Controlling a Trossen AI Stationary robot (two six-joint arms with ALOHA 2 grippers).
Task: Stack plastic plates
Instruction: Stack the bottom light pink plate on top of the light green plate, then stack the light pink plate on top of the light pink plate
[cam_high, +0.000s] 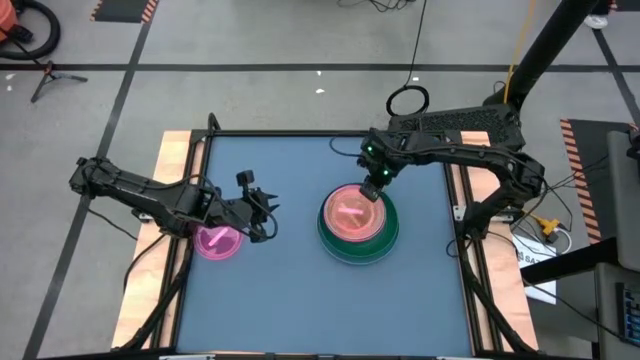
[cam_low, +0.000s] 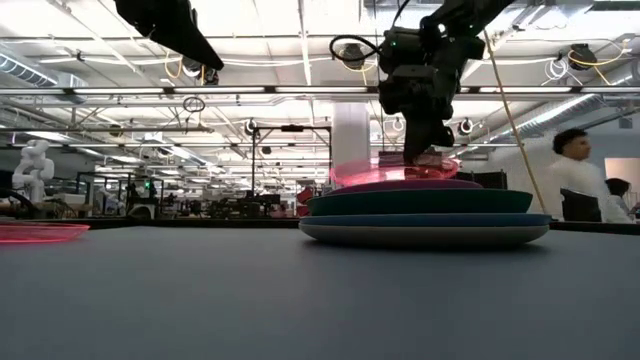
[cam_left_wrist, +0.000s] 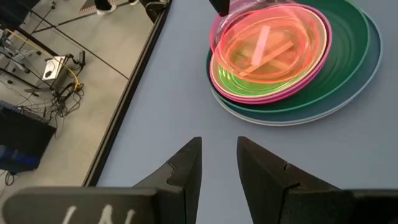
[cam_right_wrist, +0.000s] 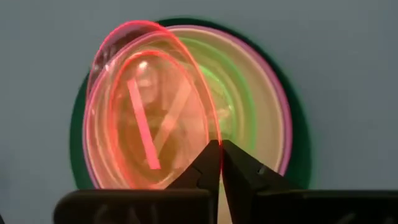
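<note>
Pinched on the translucent pink plate's (cam_right_wrist: 146, 112) rim, the right gripper (cam_high: 372, 190) lowers it onto the stack (cam_high: 358, 228); release comes next. Left gripper (cam_high: 262, 212) waits, fingers narrowly parted.

You are looking across a blue-grey table top (cam_high: 290, 290) edged by pale wooden boards (cam_high: 178, 160), sitting on a grey floor (cam_high: 250, 40) crossed by dark tape lines. Behind it, bright ceiling lights (cam_low: 300, 20) are shining over a large open workshop, and a person (cam_low: 575, 180) is standing at the right.
</note>
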